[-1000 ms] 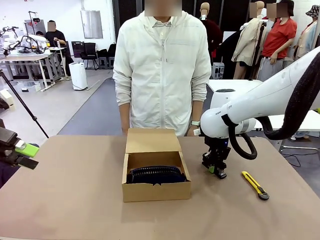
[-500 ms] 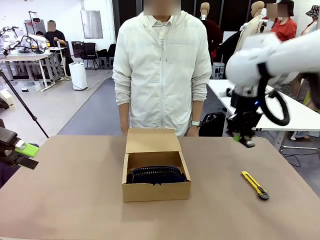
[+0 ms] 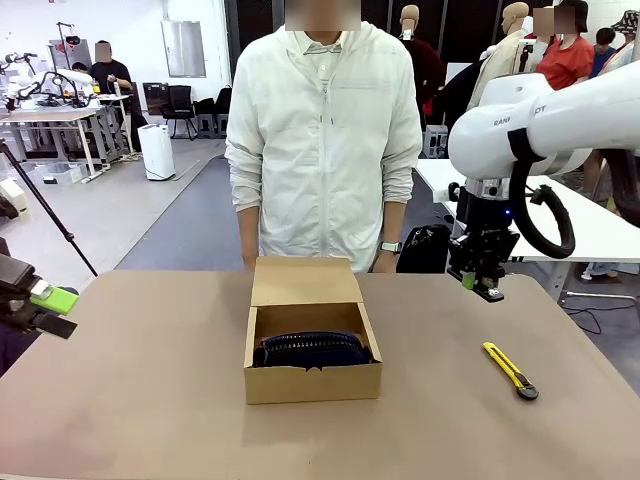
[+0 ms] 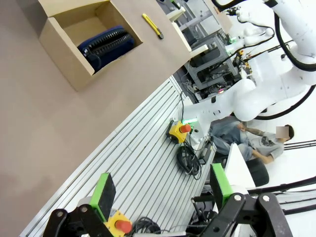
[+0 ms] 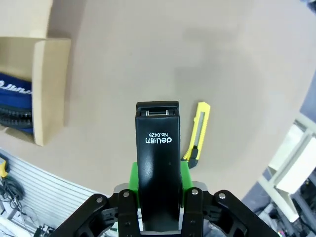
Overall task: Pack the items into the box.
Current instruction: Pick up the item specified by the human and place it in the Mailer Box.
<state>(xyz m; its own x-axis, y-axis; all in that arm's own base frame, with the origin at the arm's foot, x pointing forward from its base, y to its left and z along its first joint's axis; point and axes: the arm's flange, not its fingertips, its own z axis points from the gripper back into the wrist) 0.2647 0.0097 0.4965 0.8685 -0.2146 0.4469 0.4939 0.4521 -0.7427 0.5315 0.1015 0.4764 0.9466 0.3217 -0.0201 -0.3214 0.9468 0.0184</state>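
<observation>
The brown cardboard box (image 3: 312, 345) stands open at mid-table, its flap lid raised toward the person. The dark navy pouch (image 3: 313, 350) lies inside it, seen also as the pouch (image 4: 106, 42) and the pouch (image 5: 15, 106). My right gripper (image 3: 480, 283) hangs high above the table, right of the box, shut on the small black stapler (image 5: 158, 158), which sticks out between its green pads. At the table's left edge my left gripper (image 3: 45, 303) stands open with nothing between its fingers (image 4: 104, 194).
A yellow-and-black utility knife (image 3: 510, 369) lies on the table at the right. A person in a white jacket (image 3: 325, 130) stands at the far side, right behind the box. Bare tabletop (image 3: 130, 380) spreads around the box.
My right gripper has lifted the stapler off the table beside the box and risen up and to the right. The left arm has stayed put.
</observation>
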